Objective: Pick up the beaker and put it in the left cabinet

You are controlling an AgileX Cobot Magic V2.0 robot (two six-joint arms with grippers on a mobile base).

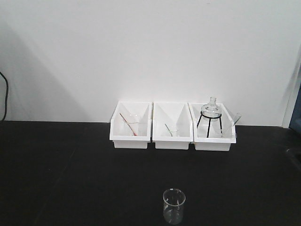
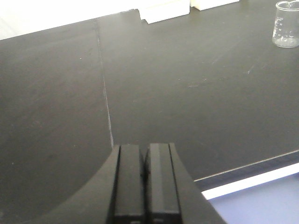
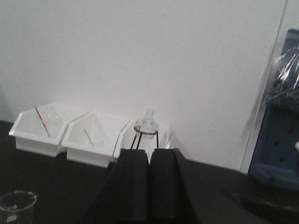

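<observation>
We see the beaker (image 1: 174, 205) standing upright, mouth up, alone on the black table (image 1: 70, 174). It sits at the bottom centre of the front view, well apart from the three white bins (image 1: 171, 127) lined up against the wall.

In the left wrist view the left gripper (image 2: 145, 151) sits at the bottom centre, its jaws pressed together with nothing between them. There the beaker is small in the far upper right corner, well apart across bare table.

In the right wrist view the right gripper (image 3: 149, 156) is likewise closed and empty. There the beaker shows larger, partly cut off at the lower left corner.

We judge that the beaker lies between the two arms, and probably nearer the right one. Its long axis is vertical, so a sideways grasp with opened jaws looks apt. The left cabinet is the leftmost of the white bins.
</observation>
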